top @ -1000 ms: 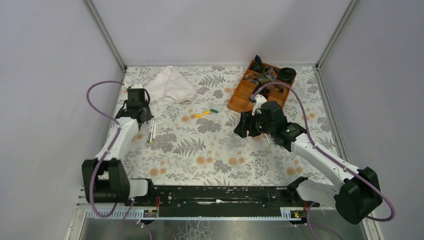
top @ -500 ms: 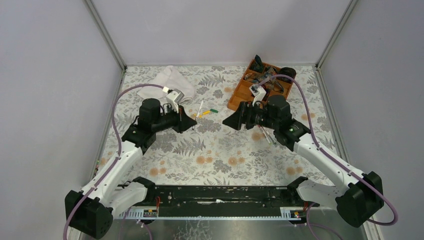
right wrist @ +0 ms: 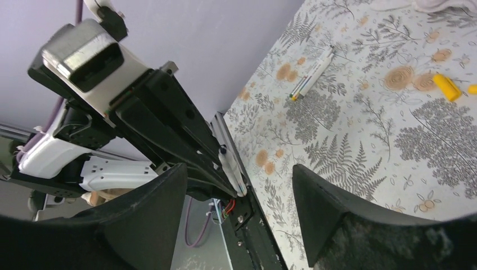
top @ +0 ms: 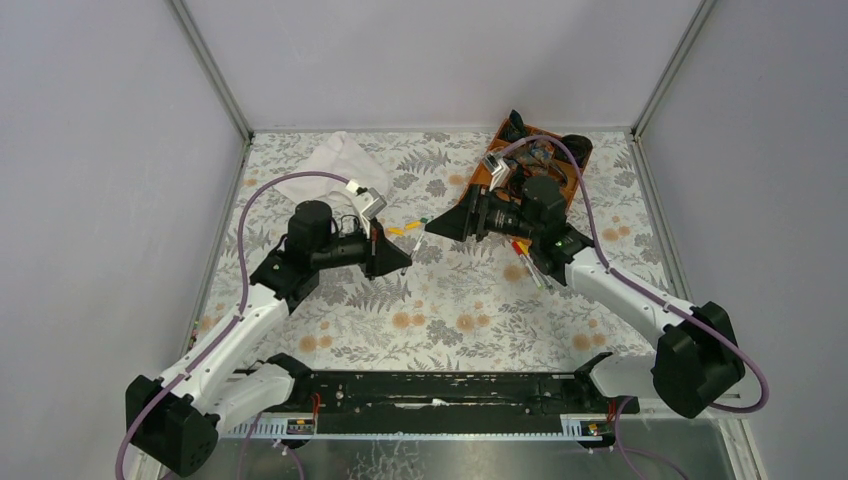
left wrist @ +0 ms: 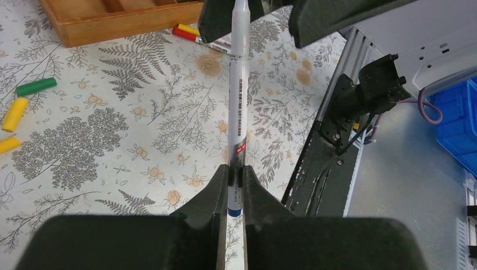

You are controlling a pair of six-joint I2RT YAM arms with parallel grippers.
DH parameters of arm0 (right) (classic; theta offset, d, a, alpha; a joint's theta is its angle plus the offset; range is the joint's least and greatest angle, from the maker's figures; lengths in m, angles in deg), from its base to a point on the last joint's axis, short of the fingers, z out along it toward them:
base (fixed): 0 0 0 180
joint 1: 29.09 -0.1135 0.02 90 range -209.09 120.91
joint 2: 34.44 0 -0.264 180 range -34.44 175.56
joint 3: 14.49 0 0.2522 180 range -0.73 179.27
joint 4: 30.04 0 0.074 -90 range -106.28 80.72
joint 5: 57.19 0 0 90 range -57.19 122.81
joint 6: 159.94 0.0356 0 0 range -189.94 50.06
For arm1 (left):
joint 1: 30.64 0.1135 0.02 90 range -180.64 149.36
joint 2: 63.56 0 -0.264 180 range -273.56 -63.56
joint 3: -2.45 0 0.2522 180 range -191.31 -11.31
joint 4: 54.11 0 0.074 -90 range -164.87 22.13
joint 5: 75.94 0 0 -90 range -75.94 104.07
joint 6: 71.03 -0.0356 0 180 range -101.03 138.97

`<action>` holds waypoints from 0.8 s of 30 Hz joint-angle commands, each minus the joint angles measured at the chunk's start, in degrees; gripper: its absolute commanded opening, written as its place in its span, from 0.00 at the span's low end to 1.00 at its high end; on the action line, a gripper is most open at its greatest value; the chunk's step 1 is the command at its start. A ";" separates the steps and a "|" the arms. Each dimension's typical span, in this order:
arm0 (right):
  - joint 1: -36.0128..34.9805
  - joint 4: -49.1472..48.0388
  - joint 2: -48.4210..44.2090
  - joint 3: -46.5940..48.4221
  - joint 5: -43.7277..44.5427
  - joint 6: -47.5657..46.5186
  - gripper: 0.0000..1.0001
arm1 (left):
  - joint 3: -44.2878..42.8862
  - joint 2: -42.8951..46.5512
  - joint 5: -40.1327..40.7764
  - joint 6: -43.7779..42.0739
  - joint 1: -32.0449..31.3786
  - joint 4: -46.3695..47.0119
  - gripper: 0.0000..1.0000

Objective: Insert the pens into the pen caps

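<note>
My left gripper [left wrist: 235, 180] is shut on a white-barrelled pen [left wrist: 239, 101], clamped near its blue rear end. The pen [top: 415, 240] points up and away towards my right gripper [top: 432, 226]. Its far end reaches between the right gripper's two black fingers [left wrist: 225, 17]. My right gripper [right wrist: 239, 191] is open wide, with the pen [right wrist: 232, 171] in the gap and touching neither finger. A green pen cap [left wrist: 36, 86] and two yellow pen caps [left wrist: 15, 114] lie on the floral table just beyond both grippers. Two more pens [right wrist: 312, 73] lie side by side farther left.
A wooden compartment tray [top: 480, 185] with dark items stands at the back right. Red and yellow-capped pens [top: 530, 262] lie under the right arm. A white cloth [top: 330, 165] sits at the back left. The black rail [top: 440, 385] runs along the near edge.
My left arm swung from the table's left side to the centre carrying a pen. My right gripper moved left to meet it, so the pen's end now sits between its open jaws.
</note>
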 commanded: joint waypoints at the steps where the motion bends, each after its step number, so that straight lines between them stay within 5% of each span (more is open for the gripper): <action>1: -1.06 -4.95 1.02 4.14 -2.14 0.57 0.71 | 0.42 0.59 -1.81 -0.49 -0.78 2.75 0.00; 8: -2.71 -4.21 3.50 5.03 -2.29 -0.37 0.42 | 0.26 0.14 -1.53 -0.97 -1.17 2.23 0.00; 13: -4.10 -4.38 4.24 4.54 -1.92 -0.65 0.06 | 0.15 -0.90 -0.83 -1.15 -1.18 1.92 0.01; 14: -4.16 -4.96 4.29 4.29 -1.92 -0.36 0.01 | -0.08 -1.22 -0.65 -1.26 -1.18 1.62 0.08; 16: -4.31 -6.66 4.29 3.65 -2.07 0.56 0.00 | -0.19 -1.97 0.06 -1.41 -1.18 1.37 0.32; 18: -4.46 -7.95 4.35 3.47 -2.41 1.41 0.00 | -0.44 -2.78 0.00 -1.61 -1.14 1.17 0.45; 20: -4.78 -8.27 4.59 3.69 -2.71 1.35 0.00 | -0.55 -3.40 0.05 -1.72 -1.18 1.06 0.46; 24: -5.27 -7.08 4.73 3.78 -2.29 -0.13 0.00 | -0.68 -3.83 0.57 -1.90 -1.24 0.77 0.30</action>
